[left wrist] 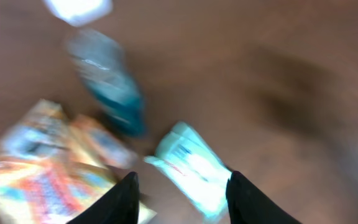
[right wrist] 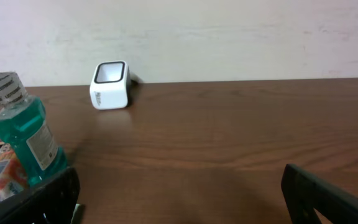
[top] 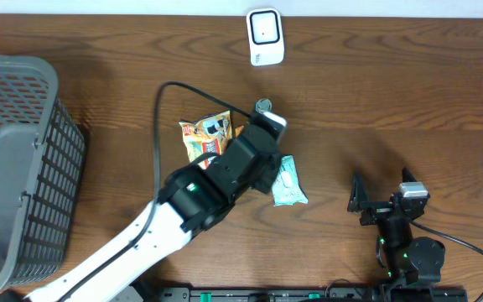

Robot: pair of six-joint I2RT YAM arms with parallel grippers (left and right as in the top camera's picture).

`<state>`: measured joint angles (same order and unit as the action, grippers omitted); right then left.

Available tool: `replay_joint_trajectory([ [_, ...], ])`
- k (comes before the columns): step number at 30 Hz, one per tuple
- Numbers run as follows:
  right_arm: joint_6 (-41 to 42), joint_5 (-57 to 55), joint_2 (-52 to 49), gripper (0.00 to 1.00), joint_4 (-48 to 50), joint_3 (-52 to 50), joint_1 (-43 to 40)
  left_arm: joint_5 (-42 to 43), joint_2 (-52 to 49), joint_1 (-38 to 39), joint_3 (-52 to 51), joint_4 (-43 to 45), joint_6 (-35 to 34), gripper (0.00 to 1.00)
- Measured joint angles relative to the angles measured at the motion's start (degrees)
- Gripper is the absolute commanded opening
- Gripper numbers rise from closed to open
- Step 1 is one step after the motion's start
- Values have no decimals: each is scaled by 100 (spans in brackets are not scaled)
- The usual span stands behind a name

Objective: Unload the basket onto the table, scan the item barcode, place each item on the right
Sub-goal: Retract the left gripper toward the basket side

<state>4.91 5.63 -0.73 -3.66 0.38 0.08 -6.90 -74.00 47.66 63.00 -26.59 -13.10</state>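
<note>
L jaws stand apart w/ nothing pinched btw them, as far as the blurred wrist view lets me tell. The L arm (top: pixel 183 201) reaches diagonally over the tabletop (top: pixel 409 92). The item, a teal pouch (left wrist: pixel 190 167), lies flat on the tabletop right in front of the L jaws. Its near corner is in line w/ the gap, closer to the right-hand finger (left wrist: pixel 248 200). From above, the pouch (top: pixel 290 181) pokes out just beside the jaw end of the arm. Left of the L jaws lies an orange snack bag (left wrist: pixel 39 177), partly under the arm in the top view; can't tell if it touches the pouch. Ahead of the L jaws, beyond the pouch, a bottle (left wrist: pixel 107 87) of blue-green liquid stands upright. Only its cap (top: pixel 263 106) shows from above. Well ahead, past the bottle, sits the white scanner (top: pixel 265 37), dark-framed window up, well apart from the pouch. R jaws are spread wide & empty, well above bare tabletop, far from the pouch. From their view the bottle (right wrist: pixel 23 134) is ahead-left & the scanner (right wrist: pixel 110 84) further ahead-left, near the wall (right wrist: pixel 229 31). A grey mesh basket (top: pixel 15 168) sits far out to the left of the L jaws.
</note>
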Motion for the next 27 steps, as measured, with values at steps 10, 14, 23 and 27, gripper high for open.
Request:
replay_joint_trajectory([
  [10, 0, -7, -7, 99, 2, 0, 0, -5073, 527, -470, -50, 2712, 269, 67],
  [14, 2, -7, -7, 99, 2, 0, 0, -6223, 542, -1434, -42, 4074, 280, 75],
  [23, 2, -9, -13, 99, -2, 0, 0, -4819, 553, -3860, -55, 4612, 601, 82],
  [27, 2, -9, -13, 99, -2, 0, 0, -3788, 553, -4463, -55, 4452, 1405, 83],
])
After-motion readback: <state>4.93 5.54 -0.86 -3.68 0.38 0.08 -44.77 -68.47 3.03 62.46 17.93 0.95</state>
